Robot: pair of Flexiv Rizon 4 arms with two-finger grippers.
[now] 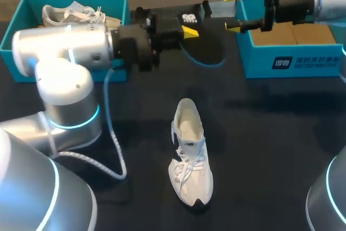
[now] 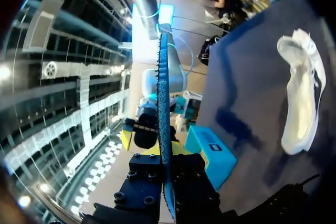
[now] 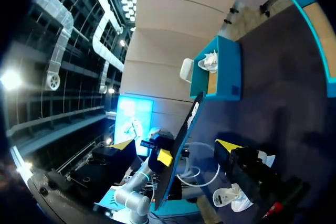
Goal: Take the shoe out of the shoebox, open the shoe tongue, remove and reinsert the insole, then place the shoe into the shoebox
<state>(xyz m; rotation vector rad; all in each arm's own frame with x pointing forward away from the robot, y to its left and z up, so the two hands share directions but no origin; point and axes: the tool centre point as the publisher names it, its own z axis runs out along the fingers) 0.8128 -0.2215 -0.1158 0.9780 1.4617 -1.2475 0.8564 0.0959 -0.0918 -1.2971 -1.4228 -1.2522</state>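
Shoe [image 1: 190, 152] sits upright on the table, toe toward the robot. Beyond the shoe, the left gripper [image 1: 186, 30] is clamped on the black insole [image 1: 208, 51]. Right gripper [image 1: 233, 10], also beyond the shoe, has its fingers apart, just beside the insole and not gripping it.

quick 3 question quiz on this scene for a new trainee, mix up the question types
1. True or false: the white shoe on the table lies outside the left shoebox and the right shoebox.
2. What does the left gripper hold? A) a lace B) the black insole C) nothing
3. Fill in: the right gripper is ____.
Key: 1 true; 2 B; 3 open.
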